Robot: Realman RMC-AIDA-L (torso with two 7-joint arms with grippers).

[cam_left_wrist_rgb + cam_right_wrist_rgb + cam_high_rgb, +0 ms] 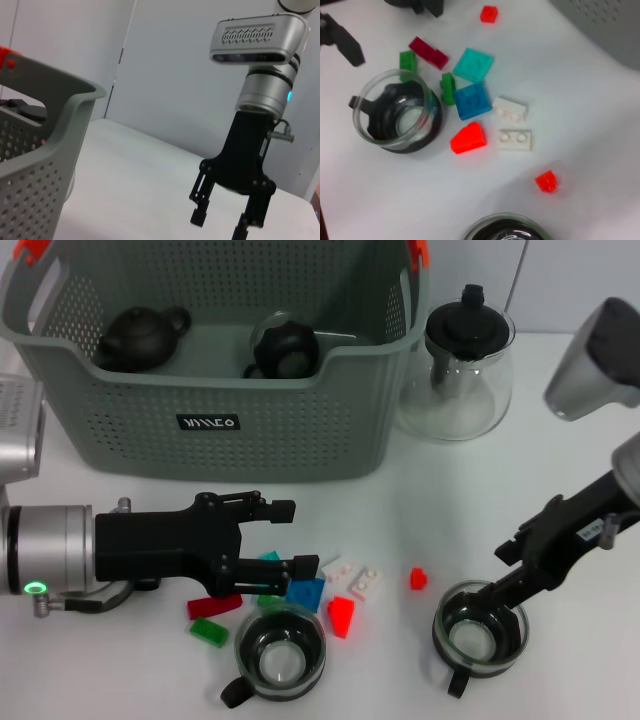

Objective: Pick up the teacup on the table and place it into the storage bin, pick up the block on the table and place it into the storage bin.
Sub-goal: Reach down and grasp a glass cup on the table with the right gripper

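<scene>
Left end effector [300,537]: black fingers spread apart, holding nothing, low over the scattered blocks in front of the bin.
Right end effector [500,585]: at the rim of the right-hand glass teacup with black base [480,629]; whether its fingers are closed I cannot tell there, while the left wrist view shows them parted.
Storage bin: large grey-green perforated plastic basket [230,415] with orange handle clips, at the back of the white counter [420,510]; small black label [208,422] with white characters, not readable. Inside lie a dark teapot [140,337] and a black-lidded glass item [283,347].
Second glass teacup [280,648]: on the counter, just below the block cluster.
Blocks: blue square [472,100], teal square [473,64], dark red bar [428,52], two green pieces, red wedge [468,138], two white studded bricks [514,139]; a small red block [418,579] sits apart between the teacups.
Glass teapot with black lid [462,365]: upright beside the bin's right end.
</scene>
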